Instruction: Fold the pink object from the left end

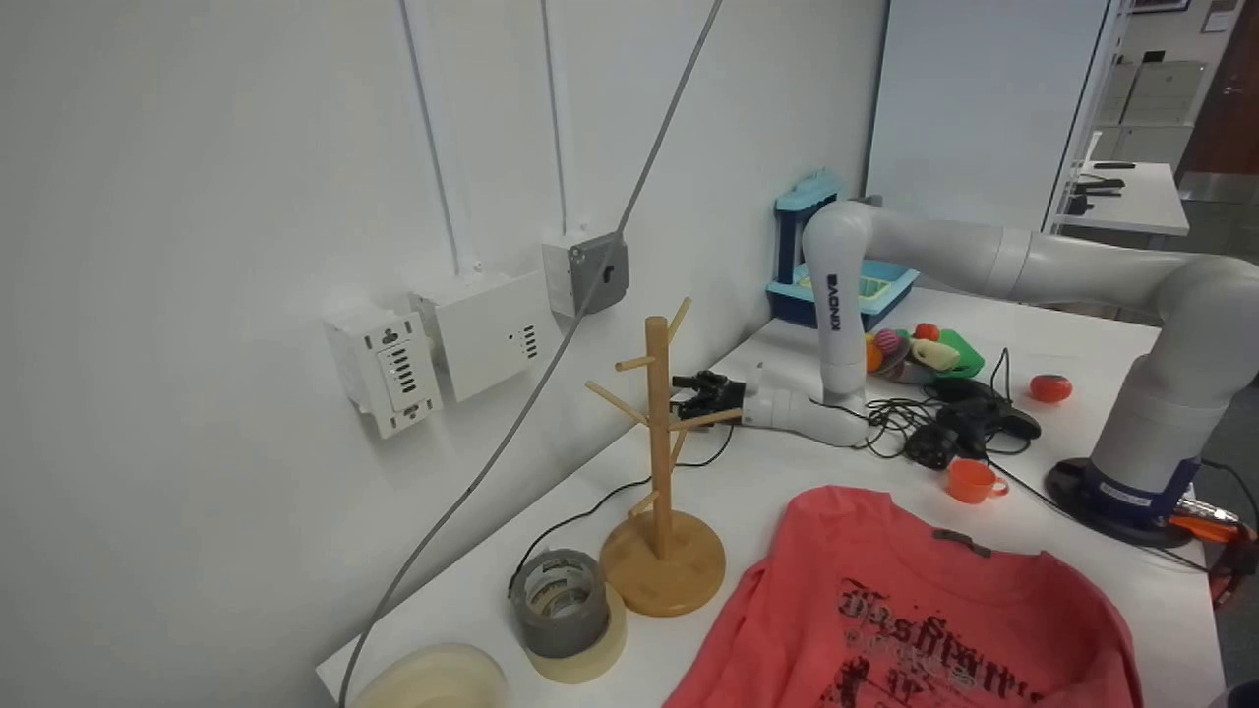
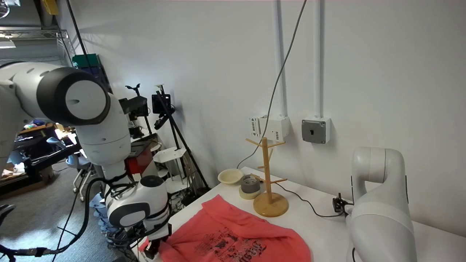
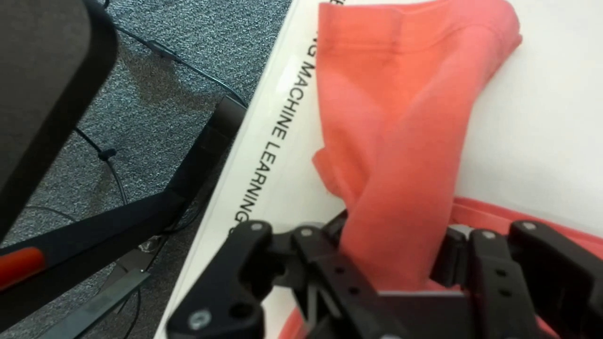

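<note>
The pink T-shirt [image 1: 915, 610] lies spread on the white table with dark lettering on its front. It also shows in an exterior view [image 2: 269, 234], where its left end reaches the table's edge. My gripper [image 2: 156, 247] is low at that left end. In the wrist view my gripper [image 3: 395, 240] has its fingers nearly closed, and a sleeve-like strip of the pink T-shirt [image 3: 414, 160] rises between them. The strip hides part of the left finger. Its hemmed end lies on the table beyond the fingers. The fingertips are partly hidden.
A wooden mug tree [image 1: 661, 442], tape rolls [image 1: 563, 610] and a cream bowl [image 2: 230, 176] stand behind the shirt. An orange cup [image 1: 972, 482] and a second white arm [image 1: 836, 295] are nearby. The table edge [image 3: 235, 174] is beside my gripper.
</note>
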Available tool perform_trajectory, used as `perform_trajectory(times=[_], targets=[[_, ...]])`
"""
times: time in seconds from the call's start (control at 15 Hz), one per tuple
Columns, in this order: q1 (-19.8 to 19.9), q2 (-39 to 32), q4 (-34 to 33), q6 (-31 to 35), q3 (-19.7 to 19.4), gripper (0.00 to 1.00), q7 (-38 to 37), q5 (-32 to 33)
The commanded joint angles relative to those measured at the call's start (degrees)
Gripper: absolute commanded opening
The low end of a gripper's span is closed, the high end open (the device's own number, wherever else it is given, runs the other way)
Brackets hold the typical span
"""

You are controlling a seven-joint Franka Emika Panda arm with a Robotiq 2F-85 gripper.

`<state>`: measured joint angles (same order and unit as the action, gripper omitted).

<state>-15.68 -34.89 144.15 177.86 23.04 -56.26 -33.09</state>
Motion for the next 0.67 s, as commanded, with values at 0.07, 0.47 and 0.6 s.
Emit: perform_trajectory(times=[0.07, 0.47, 0.6], targets=[[6.7, 5.7, 2.4, -6.3, 5.2, 0.02, 1.4, -1.7], [14.6, 16.7, 2.0, -24.5, 10.0, 0.00, 9.0, -12.4], [12.0, 20.4, 2.4, -28.0, 4.9, 0.00, 8.9, -14.1]])
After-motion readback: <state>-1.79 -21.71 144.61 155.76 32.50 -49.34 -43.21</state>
